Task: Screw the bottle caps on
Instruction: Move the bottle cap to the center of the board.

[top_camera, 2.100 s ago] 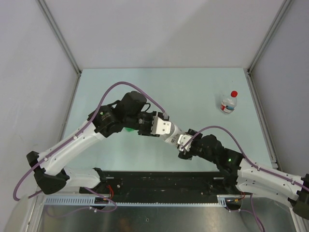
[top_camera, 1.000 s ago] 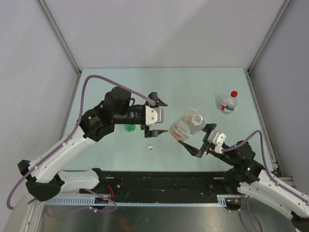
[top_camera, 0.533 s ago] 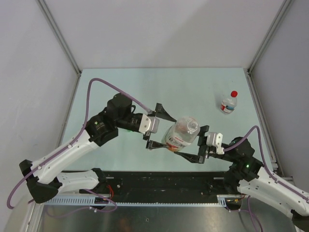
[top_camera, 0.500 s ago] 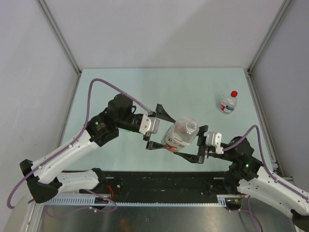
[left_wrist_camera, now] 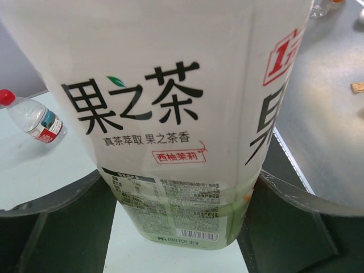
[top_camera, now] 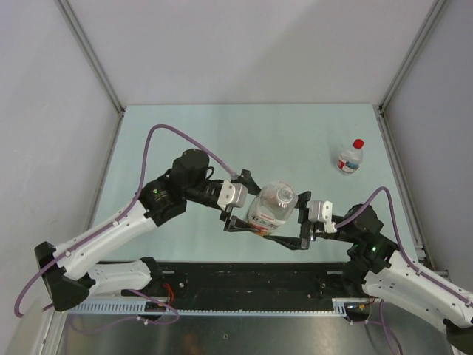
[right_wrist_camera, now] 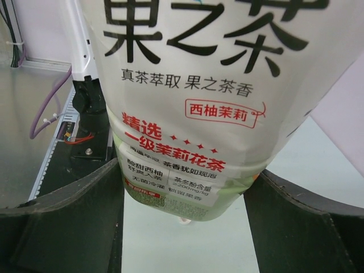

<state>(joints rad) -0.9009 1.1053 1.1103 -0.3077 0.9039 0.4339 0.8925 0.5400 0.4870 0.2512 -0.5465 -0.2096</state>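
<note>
A wide clear bottle [top_camera: 270, 211] with an orange-and-white label hangs above the table, its mouth uncapped. My right gripper [top_camera: 293, 220] is shut on its lower body from the right. From the left, my left gripper [top_camera: 248, 203] has both fingers pressed against its sides. In the right wrist view the bottle [right_wrist_camera: 187, 114] fills the space between the fingers, and a white cap [right_wrist_camera: 183, 220] lies on the table below it. The left wrist view is also filled by the bottle [left_wrist_camera: 170, 114]. A red cap [top_camera: 358, 143] sits on a small clear bottle [top_camera: 349, 160].
The small bottle [left_wrist_camera: 35, 119] with its red cap [left_wrist_camera: 5, 96] stands at the table's back right, well away from both arms. Grey walls with metal posts [top_camera: 92, 55] bound the table [top_camera: 222, 126]. A black rail [top_camera: 244, 277] runs along the near edge.
My right gripper carried the wide bottle up. My left gripper swung right to meet it, and its fingers narrowed onto the bottle's sides.
</note>
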